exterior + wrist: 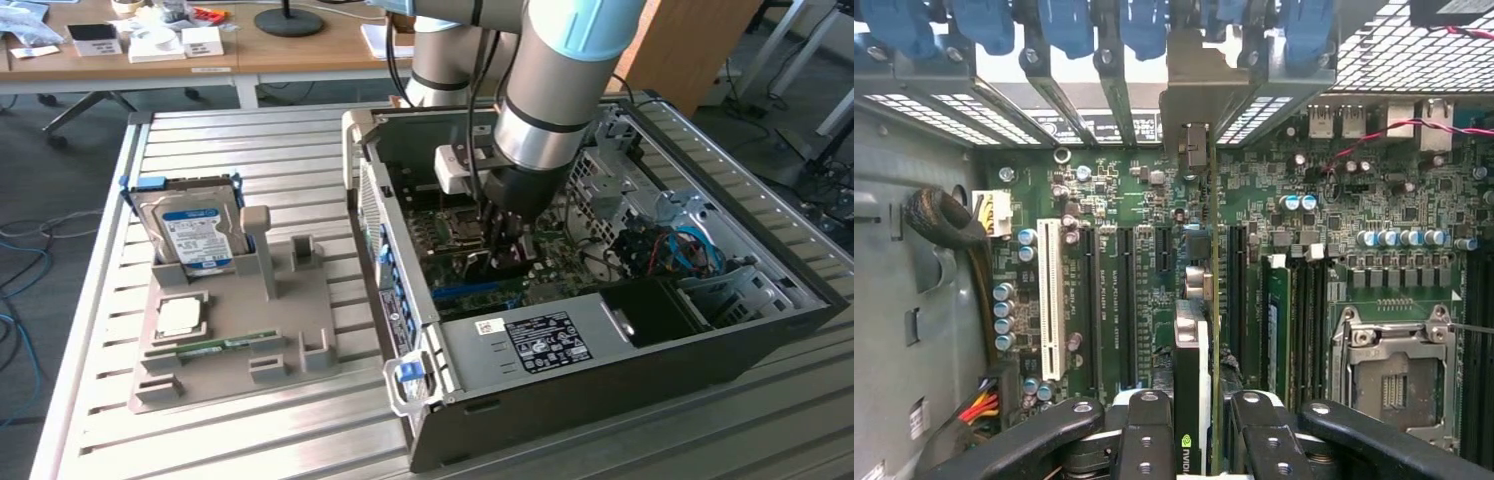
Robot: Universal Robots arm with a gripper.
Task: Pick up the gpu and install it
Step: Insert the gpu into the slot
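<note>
Tool closed on the gpu, card held edge-on between the two inner fingers, its bracket end toward the rear slot openings of the case. In the exterior view the arm reaches down into the open computer case and the tool sits low over the motherboard; the card itself is hard to make out there. Wrist view puts the card above the row of black expansion slots, just beside one long slot; cannot tell whether the edge connector has entered it yet. Handling, as a judgement: light, stiff, thin board; fragile at the connector edge and at small surface parts; likely to crack or bend pins if pressed in tilted. Best held by the top edge and cooler body, as now, keeping the board upright. Containers: the case holds motherboard, empty CPU socket and power supply. The grey tray on the table holds a hard drive standing, a CPU lying flat and a memory stick standing on its long edge.
</note>
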